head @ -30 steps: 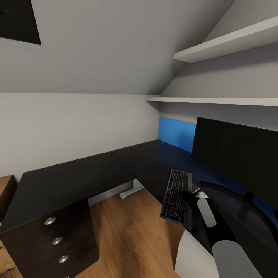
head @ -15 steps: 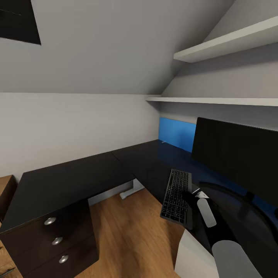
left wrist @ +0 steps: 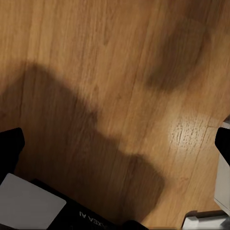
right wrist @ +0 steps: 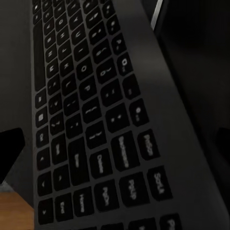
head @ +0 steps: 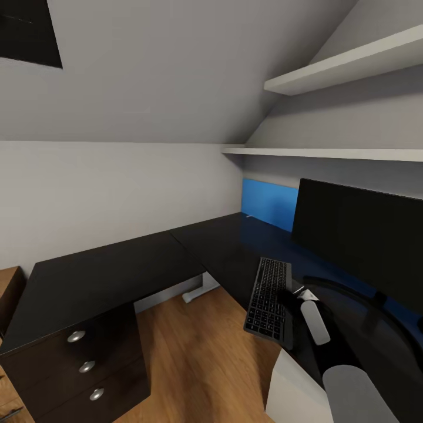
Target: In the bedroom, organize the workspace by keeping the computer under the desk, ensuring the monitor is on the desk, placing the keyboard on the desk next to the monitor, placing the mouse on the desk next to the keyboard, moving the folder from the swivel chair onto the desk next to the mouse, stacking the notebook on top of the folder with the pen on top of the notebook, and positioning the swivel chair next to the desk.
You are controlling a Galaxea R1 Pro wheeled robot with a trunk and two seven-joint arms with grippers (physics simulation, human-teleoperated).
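Head view: keyboard (head: 269, 302) lies on the black surface (head: 106, 276) in front of the monitor (head: 358, 238), its near end poking past the surface edge over the wooden floor (head: 200, 358). Right arm reaches to the keyboard's monitor-side edge; right tool (head: 288, 295) sits at that edge, touching or nearly so. Contact is too dark to confirm.

Right wrist view: keys fill the frame at close range, dark fingertips (right wrist: 9, 148) spread wide to either side, nothing visibly clamped between them. Whether it grips the keyboard cannot be told.

Left wrist view: left tool (left wrist: 115, 148) points at bare floor, fingertips wide apart, holding nothing.

Handling, as judged: keyboard looks slim, rigid and light, with a smooth metal-like shell, so likely slippery on the polished top. Keys give underfoot; best hold is across the thin long edge frame, or a flat push to slide it. The overhanging end may tip if pressed.
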